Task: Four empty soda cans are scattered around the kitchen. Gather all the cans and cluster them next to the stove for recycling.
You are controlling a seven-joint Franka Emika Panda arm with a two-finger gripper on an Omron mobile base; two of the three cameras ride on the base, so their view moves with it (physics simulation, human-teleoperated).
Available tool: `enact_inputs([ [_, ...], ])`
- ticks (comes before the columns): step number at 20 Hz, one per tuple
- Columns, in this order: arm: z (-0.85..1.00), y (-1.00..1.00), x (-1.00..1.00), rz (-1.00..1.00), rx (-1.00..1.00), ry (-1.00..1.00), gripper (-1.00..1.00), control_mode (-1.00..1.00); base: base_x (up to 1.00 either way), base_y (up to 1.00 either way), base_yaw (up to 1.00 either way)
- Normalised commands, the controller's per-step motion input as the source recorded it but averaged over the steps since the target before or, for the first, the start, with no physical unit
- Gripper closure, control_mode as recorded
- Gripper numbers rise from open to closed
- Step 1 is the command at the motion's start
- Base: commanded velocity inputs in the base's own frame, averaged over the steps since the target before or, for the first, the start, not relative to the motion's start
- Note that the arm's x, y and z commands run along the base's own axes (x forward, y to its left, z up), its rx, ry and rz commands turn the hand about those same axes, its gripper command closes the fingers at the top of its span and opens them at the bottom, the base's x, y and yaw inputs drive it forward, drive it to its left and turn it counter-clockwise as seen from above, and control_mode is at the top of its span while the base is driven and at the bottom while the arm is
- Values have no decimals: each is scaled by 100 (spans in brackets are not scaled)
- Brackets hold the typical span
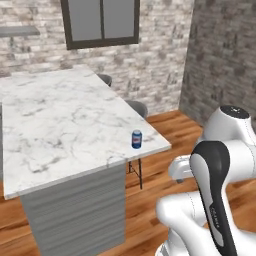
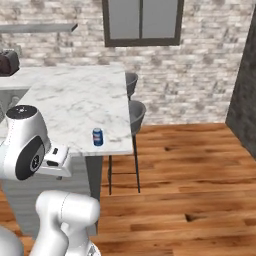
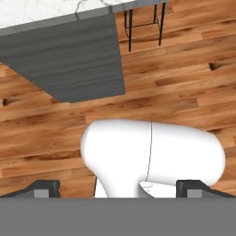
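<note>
One blue soda can (image 1: 136,139) with white-red marks and a silver top stands upright on the white marble island counter (image 1: 60,125), close to its near right corner. The right base view has the same can (image 2: 98,137) near the counter's front edge. My arm is folded low in front of the island, well short of the can. In the hand view my gripper (image 3: 120,188) points down at the wooden floor, its two dark fingertips (image 3: 46,187) wide apart and open with nothing between them. The stove is out of view.
Two grey stools (image 2: 136,116) stand along the island's right side on thin black legs. The island's grey panelled base (image 1: 80,210) is right ahead of me. Open wooden floor (image 2: 200,175) lies to the right. Brick walls and a window (image 1: 102,22) close the back.
</note>
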Motion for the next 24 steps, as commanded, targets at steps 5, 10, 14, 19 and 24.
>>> enact_inputs([
  [5,0,0,0,0,0,0,-100,100,49,0,-1],
  [10,0,0,0,0,0,0,-100,100,4,-7,0],
  [14,0,0,0,0,0,0,-100,100,21,-9,0],
  [19,0,0,0,0,0,0,-100,100,49,-6,0],
  [24,0,0,0,0,0,0,-100,100,29,-13,0],
])
